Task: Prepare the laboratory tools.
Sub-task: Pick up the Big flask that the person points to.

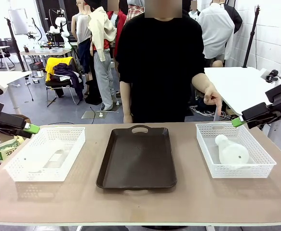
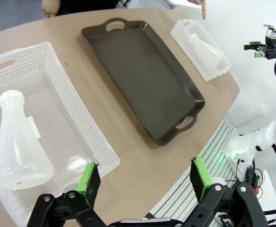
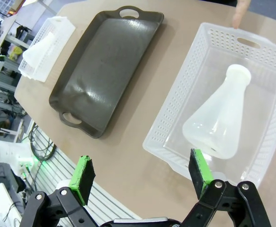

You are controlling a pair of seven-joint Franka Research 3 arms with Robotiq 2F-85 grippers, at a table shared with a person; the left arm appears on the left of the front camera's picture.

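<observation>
One frosted-white conical flask (image 2: 17,142) lies on its side in the white lattice basket (image 2: 76,109) at the table's left. A second flask (image 1: 231,150) lies in the right basket (image 1: 263,156), also seen in the right wrist view as flask (image 3: 220,123) in basket (image 3: 175,94). My left gripper (image 1: 32,128) hovers open off the table's left edge, beside that basket; its pads (image 2: 88,182) have nothing between them. My right gripper (image 1: 236,121) is open above the right basket's far corner, pads (image 3: 199,172) wide apart.
A dark brown handled tray (image 1: 136,156) lies in the middle of the table between the baskets. A person in black stands at the far side, one finger (image 1: 217,108) pointing down at the right basket. The table's rounded edges lie just under both grippers.
</observation>
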